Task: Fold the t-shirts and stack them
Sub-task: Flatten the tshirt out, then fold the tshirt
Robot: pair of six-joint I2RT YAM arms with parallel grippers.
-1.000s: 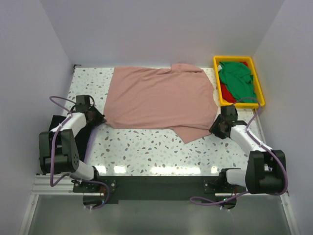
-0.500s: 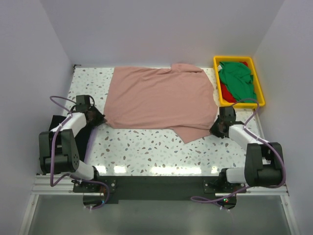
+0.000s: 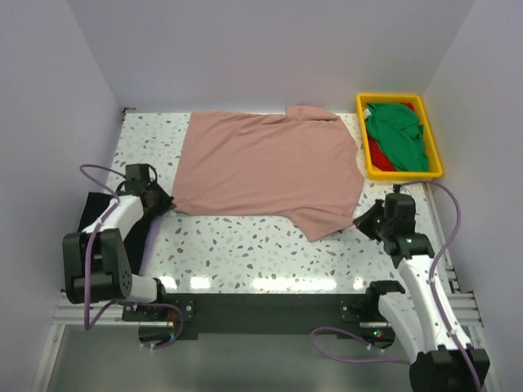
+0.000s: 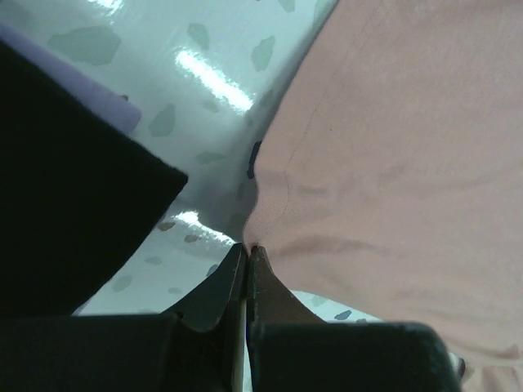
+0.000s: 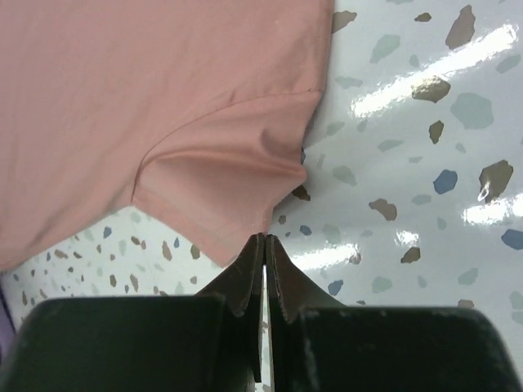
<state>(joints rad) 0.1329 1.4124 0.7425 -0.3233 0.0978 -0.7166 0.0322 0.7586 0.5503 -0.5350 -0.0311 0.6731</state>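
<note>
A dusty pink t-shirt (image 3: pixel 265 167) lies spread flat across the middle of the speckled table. My left gripper (image 3: pixel 163 202) is shut on its near left corner; in the left wrist view the jaws (image 4: pixel 248 247) pinch the pink edge (image 4: pixel 392 147). My right gripper (image 3: pixel 365 222) is shut at the tip of the near right sleeve, and the right wrist view shows the pink hem (image 5: pixel 229 188) meeting the closed tips (image 5: pixel 263 238). A black t-shirt (image 3: pixel 102 214) lies under the left arm. Green (image 3: pixel 396 131) and red (image 3: pixel 377 153) t-shirts sit in the tray.
The yellow plastic tray (image 3: pixel 404 173) stands at the back right, close behind the right arm. White walls close in the table on three sides. Bare speckled tabletop (image 3: pixel 245 245) runs between the shirt's near edge and the arm bases.
The right gripper has closed on the sleeve tip. The right arm has changed posture, its elbow swinging toward the near edge. The left arm has barely moved.
</note>
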